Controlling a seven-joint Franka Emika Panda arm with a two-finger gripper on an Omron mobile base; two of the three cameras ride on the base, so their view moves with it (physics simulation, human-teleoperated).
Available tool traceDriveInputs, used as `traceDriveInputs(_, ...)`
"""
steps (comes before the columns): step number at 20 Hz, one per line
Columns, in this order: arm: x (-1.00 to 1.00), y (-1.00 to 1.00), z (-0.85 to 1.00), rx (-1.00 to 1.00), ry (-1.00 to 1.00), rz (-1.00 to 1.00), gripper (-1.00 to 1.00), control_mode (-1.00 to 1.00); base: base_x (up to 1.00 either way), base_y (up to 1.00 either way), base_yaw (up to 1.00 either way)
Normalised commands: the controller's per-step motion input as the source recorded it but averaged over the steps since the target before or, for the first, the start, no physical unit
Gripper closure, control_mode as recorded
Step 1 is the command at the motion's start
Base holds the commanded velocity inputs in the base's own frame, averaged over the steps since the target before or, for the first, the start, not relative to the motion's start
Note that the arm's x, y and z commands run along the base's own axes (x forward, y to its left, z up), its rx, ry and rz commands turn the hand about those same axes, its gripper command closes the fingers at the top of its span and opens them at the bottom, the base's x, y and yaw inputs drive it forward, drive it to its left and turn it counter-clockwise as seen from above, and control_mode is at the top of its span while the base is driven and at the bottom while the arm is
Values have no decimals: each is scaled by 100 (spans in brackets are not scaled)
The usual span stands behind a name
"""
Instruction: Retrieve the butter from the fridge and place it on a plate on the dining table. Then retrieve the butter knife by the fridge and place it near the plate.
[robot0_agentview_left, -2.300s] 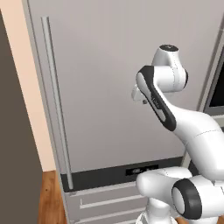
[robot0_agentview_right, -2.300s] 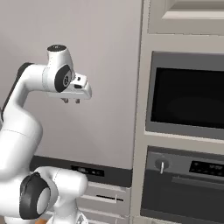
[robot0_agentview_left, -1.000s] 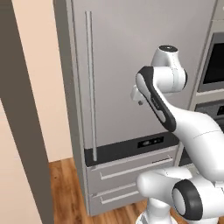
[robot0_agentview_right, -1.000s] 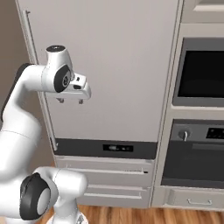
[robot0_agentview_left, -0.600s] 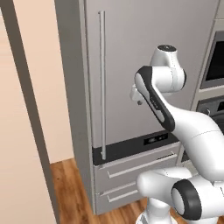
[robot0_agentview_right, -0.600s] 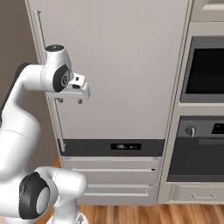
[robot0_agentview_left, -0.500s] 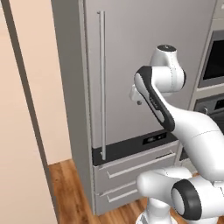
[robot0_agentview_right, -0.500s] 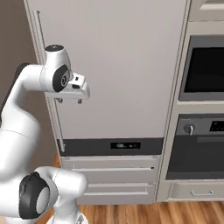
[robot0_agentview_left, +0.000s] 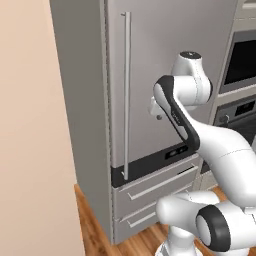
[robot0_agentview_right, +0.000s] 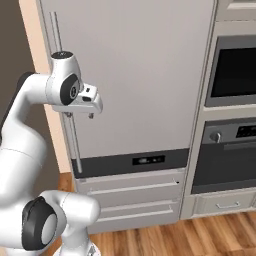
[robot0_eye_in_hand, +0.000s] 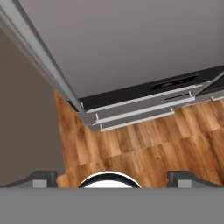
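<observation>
Fridge (robot0_agentview_left: 150, 75) stood directly ahead of the claw (robot0_agentview_right: 91, 111), door shut. Claw was raised at mid-door height, in front of the door face and just beside the handle (robot0_agentview_left: 126, 95) on its inner side; apart from the door, touching nothing. Jaws stood wide open and held nothing; in the hand view the two fingertips (robot0_eye_in_hand: 41, 178) sat far apart at the bottom corners with only floor (robot0_eye_in_hand: 144, 144) and a white rounded part of the robot's own body between them.

Fridge: tall, grey stainless steel, one large upper door with a long vertical bar handle along its left edge. Below the door ran a dark band (robot0_agentview_right: 130, 162) with a small display, and under that two grey drawers (robot0_agentview_right: 135, 187) with horizontal pulls.

Left base view showed the fridge's grey side panel and a beige wall (robot0_agentview_left: 30, 150) to its left; the arm covered part of the door. Right base view showed the door square-on, with a built-in oven stack (robot0_agentview_right: 232, 115) just right of the fridge and a wood floor beneath. Hand view looked down the door: handle (robot0_eye_in_hand: 39, 65) slanting across at left, dark band (robot0_eye_in_hand: 153, 87) and drawer fronts lower, wood planks below.
</observation>
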Motion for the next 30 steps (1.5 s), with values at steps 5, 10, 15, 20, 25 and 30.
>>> traceDriveInputs(5,0,0,0,0,0,0,-100,100,-33,37,-22)
traceDriveInputs(10,0,0,0,0,0,0,-100,100,-34,24,-11)
traceDriveInputs(15,0,0,0,0,0,0,-100,100,-6,6,-1)
traceDriveInputs(20,0,26,-3,8,-2,1,-100,-100,0,6,0)
traceDriveInputs(25,18,33,0,5,-4,6,-100,-100,0,0,0)
traceDriveInputs(30,23,13,3,0,-18,9,-100,-100,0,0,0)
